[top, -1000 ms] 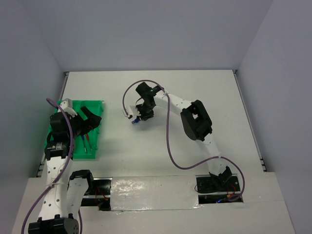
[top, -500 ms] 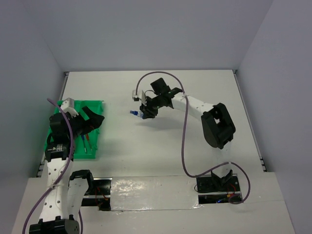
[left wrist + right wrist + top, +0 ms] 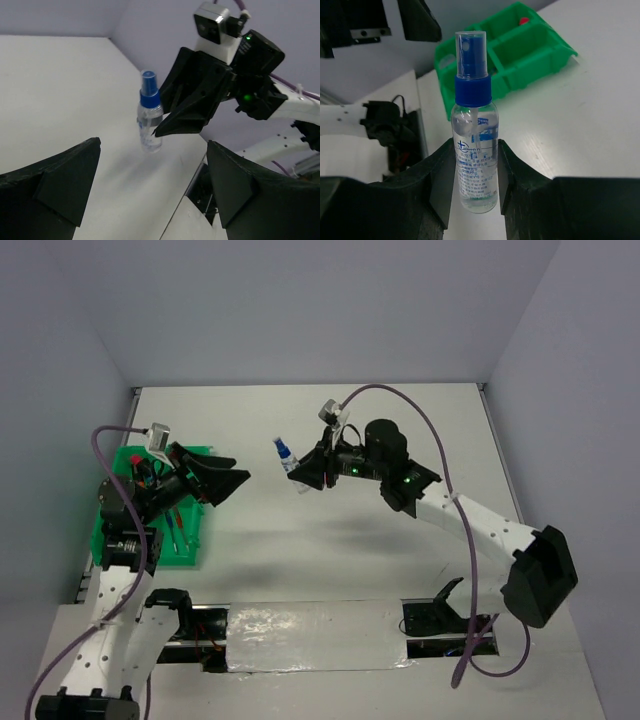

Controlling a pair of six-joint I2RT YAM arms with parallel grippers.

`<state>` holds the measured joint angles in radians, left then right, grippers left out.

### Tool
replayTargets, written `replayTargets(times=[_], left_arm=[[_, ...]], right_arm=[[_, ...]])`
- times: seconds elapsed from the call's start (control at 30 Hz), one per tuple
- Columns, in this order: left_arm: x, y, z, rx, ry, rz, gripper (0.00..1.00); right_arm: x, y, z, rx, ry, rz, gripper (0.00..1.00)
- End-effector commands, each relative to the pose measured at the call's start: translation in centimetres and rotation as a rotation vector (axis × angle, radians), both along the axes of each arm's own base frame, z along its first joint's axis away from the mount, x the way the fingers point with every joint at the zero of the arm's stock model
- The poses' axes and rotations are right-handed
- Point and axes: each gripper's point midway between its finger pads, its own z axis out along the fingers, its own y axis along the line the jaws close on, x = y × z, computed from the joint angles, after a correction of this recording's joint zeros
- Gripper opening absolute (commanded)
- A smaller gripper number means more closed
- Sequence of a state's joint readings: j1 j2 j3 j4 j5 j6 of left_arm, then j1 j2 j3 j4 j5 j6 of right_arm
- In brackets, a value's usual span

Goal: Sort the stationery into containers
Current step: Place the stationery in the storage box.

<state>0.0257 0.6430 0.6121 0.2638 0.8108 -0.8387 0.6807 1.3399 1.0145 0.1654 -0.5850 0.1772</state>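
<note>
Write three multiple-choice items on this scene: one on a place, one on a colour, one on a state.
1. Where does the green tray sit?
A. At the left side of the table, by the left arm.
B. At the far right corner.
C. In the centre.

2. What colour is the cap of the spray bottle?
A. Red.
B. Blue.
C. Yellow.

3. How is the left tool?
A. Shut on a pen.
B. Open and empty.
C. Shut on the tray's rim.

Answers:
1 A, the top view shows the tray beside the left arm.
2 B, the right wrist view shows a blue cap on the clear bottle held in the right tool.
3 B, its fingers stand wide apart and grip nothing.
</note>
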Motion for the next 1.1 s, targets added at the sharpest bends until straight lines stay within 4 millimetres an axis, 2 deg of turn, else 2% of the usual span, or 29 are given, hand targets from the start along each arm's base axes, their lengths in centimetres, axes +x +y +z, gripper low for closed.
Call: replayTargets(times=[0.0,0.03,0.13,0.27,0.37,0.67,0.83,1.0,1.07], left_arm=[[-1.8,-2.9,4.5,-0.001,-0.158,-0.147,0.99],[-2.2,-3.4,5.2,-0.002,-0.182,-0.173,0.99],[-2.8,-5.1,5.3,0.018,-0.187,-0.227,0.99],[-4.4,-7.1,5.1,0.020,-0.195,-0.325,0.99],[-4.6,-8.0,4.8,0.021,-0.175,-0.352,0.99],[-3.4,-8.2,5.1,0.019,-0.162,-0.304,0.94],[-2.9,-8.0,5.1,0.025,-0.162,-0.272,0.92],[-2.7,-8.0,5.2,0.032,-0.167,-0.270,0.85],[-2.8,-8.1,5.1,0.026,-0.164,-0.281,0.78]], right_arm=[[-2.6,0.9,5.8,0.217,0.061,-0.025,0.00],[-2.7,0.8,5.8,0.213,0.073,-0.045,0.00],[-3.3,0.5,6.9,0.257,0.133,-0.057,0.00],[-4.5,0.5,8.3,0.302,0.129,-0.023,0.00],[-5.4,0.8,8.9,0.298,0.110,0.007,0.00],[-7.7,1.7,8.1,0.259,0.075,0.076,0.00],[-8.0,1.9,7.5,0.243,0.073,0.082,0.00],[-8.8,2.0,7.8,0.255,0.067,0.115,0.00],[-8.9,2.1,8.1,0.260,0.061,0.120,0.00]])
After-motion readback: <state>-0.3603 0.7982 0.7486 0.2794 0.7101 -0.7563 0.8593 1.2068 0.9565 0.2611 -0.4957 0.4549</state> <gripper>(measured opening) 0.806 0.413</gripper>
